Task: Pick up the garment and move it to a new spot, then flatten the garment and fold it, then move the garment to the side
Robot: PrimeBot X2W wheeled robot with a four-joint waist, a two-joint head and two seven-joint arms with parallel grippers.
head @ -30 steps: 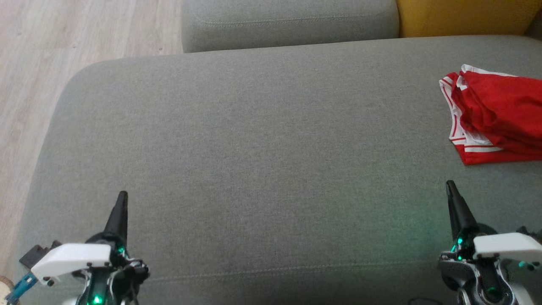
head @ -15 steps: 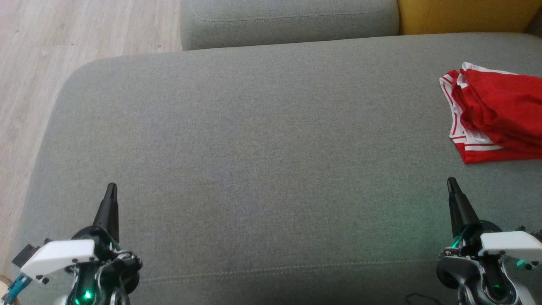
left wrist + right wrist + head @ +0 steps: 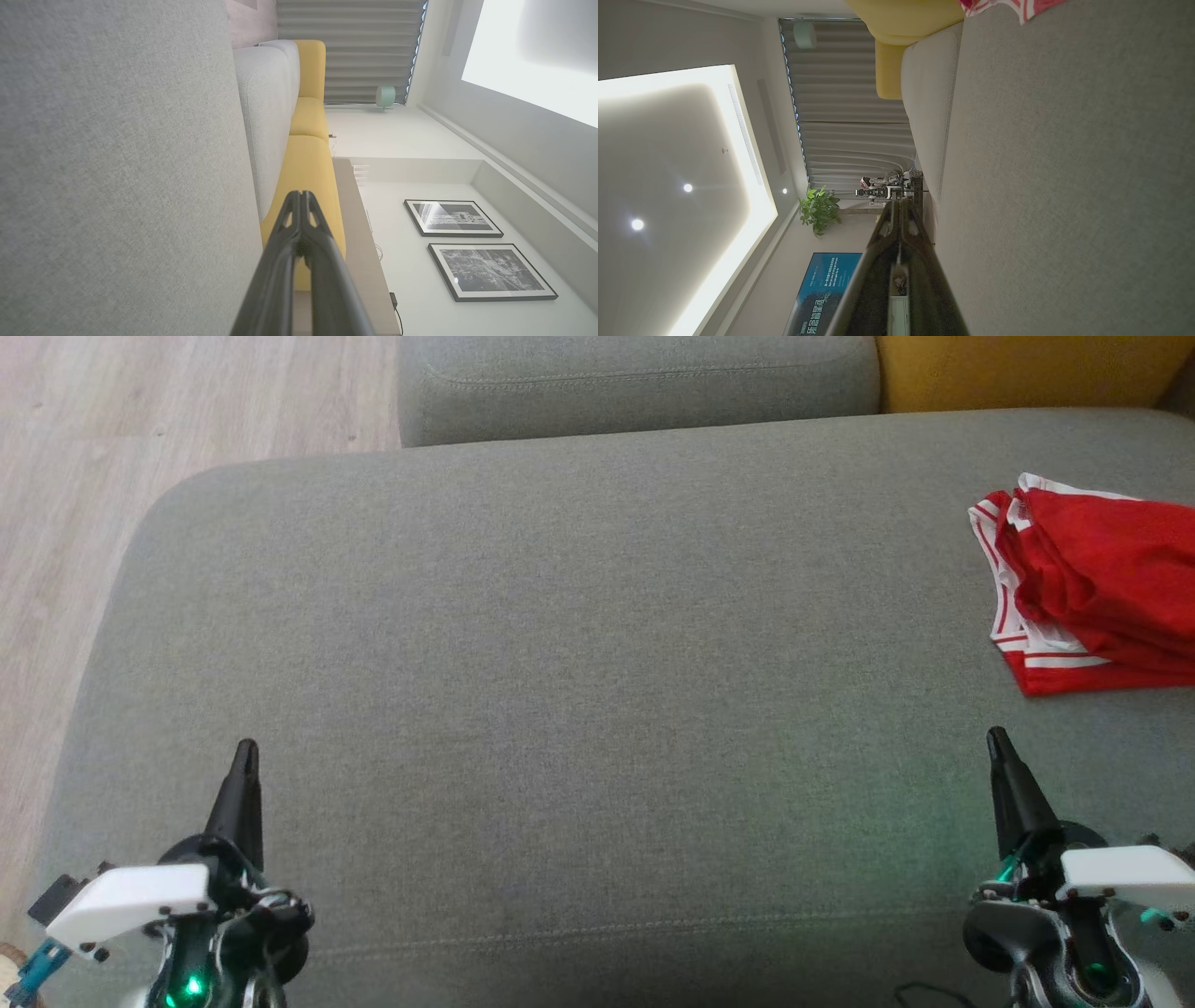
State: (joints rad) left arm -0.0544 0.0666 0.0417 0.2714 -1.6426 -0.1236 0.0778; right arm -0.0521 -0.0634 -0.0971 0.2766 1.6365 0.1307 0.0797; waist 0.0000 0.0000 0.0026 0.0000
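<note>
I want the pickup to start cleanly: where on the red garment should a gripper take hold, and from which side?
Likely the white-striped edge of the red garment, where layers bunch into a ridge facing the grey cushion. Come from its left with the nearer right gripper, now shut, so open it first.

We're in a living room here: broad grey fabric sofa (image 3: 597, 663), framed black-and-white prints (image 3: 453, 218), long pleated curtains (image 3: 850, 116), leafy potted plant (image 3: 819, 210).

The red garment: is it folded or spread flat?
Folded, loosely: the red garment lies in stacked layers, white-striped hems overlapping; its right part is out of view.
</note>
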